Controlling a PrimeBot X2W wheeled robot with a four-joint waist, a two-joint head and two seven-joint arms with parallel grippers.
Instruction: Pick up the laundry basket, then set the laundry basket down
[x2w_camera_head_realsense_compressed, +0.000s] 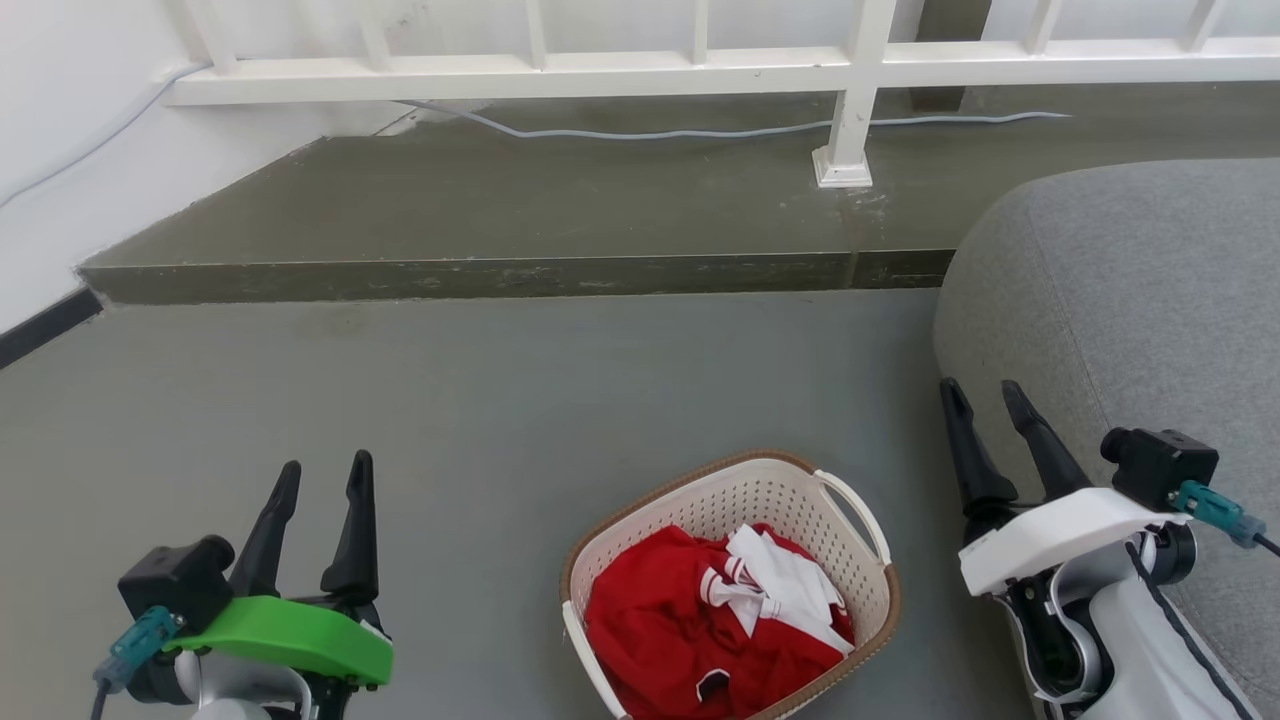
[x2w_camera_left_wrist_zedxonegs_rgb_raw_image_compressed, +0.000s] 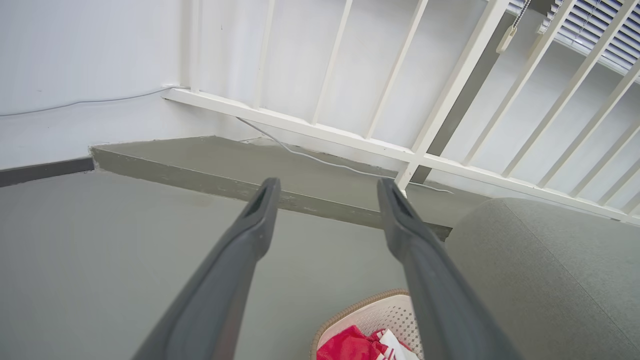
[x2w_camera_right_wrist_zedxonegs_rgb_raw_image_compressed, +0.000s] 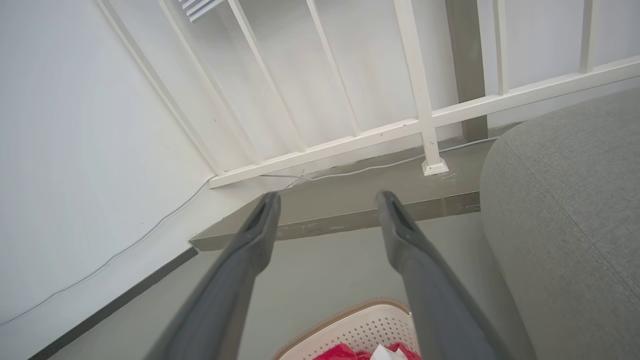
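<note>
Laundry basket (x2w_camera_head_realsense_compressed: 770, 500): near end cut off by the bottom edge of the head view, so whole outline not on show. Comes into the left wrist view (x2w_camera_left_wrist_zedxonegs_rgb_raw_image_compressed: 380, 315) and the right wrist view (x2w_camera_right_wrist_zedxonegs_rgb_raw_image_compressed: 370, 325) as a far corner at the bottom edge, partly hidden behind a dark finger in each. Base hidden under the contents.

Cream-white plastic, walls pierced with rows of small holes, rounded-rectangular, topped by a brown woven-look rim. White loop handle (x2w_camera_head_realsense_compressed: 855, 510) on the right side in full sight; opposite handle (x2w_camera_head_realsense_compressed: 582, 640) showing as a white strip at the lower left, its end cut off.

Stands upright on the grey floor (x2w_camera_head_realsense_compressed: 450, 400), between the two arms, nearer the right one, touching neither. Lies near a grey upholstered seat (x2w_camera_head_realsense_compressed: 1130, 290) on the right.

Holds a crumpled red garment (x2w_camera_head_realsense_compressed: 680, 620) filling most of the inside, with a white garment (x2w_camera_head_realsense_compressed: 780, 580) bunched on top toward the right. Kind of clothing hard to tell from the folds.

Left gripper (x2w_camera_head_realsense_compressed: 325, 462) (x2w_camera_left_wrist_zedxonegs_rgb_raw_image_compressed: 327, 185): fingers spread apart, nothing between them, above bare floor left of the basket. Right gripper (x2w_camera_head_realsense_compressed: 979, 385) (x2w_camera_right_wrist_zedxonegs_rgb_raw_image_compressed: 329, 196): likewise parted and empty, up beside the seat's edge.
</note>
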